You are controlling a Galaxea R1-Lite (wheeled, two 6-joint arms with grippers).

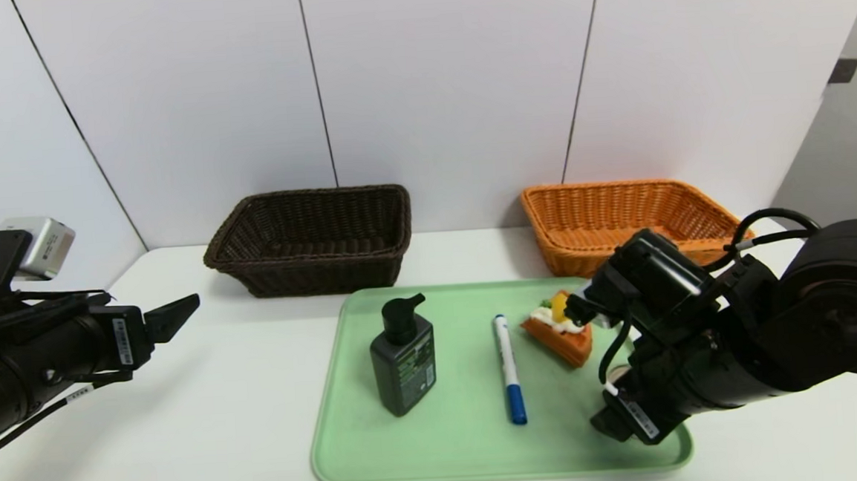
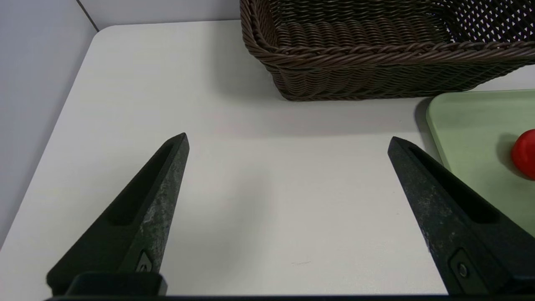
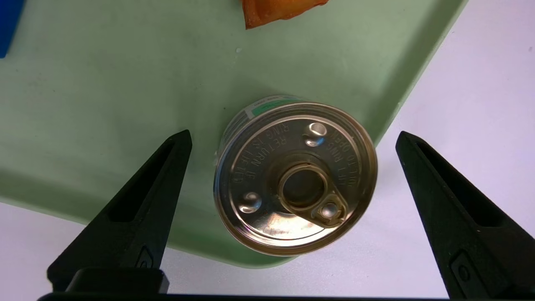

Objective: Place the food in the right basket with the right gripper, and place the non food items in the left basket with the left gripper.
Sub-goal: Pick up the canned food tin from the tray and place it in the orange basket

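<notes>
Over the pale green plastic tray [image 1: 486, 445], left to right: the left gripper [image 2: 288, 142] idles spread beyond its left edge; the right gripper [image 3: 292, 138], fingers spread wide, straddles the round silver pull-tab tin [image 3: 294, 177] directly beneath, at the tray's near right corner.

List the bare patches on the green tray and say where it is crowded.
Tray: bare along its near edge, in front of the pump bottle and marker. Narrow strip between bottle and marker. Crowded at the right: cake slice, tin can, open right gripper above it.
</notes>
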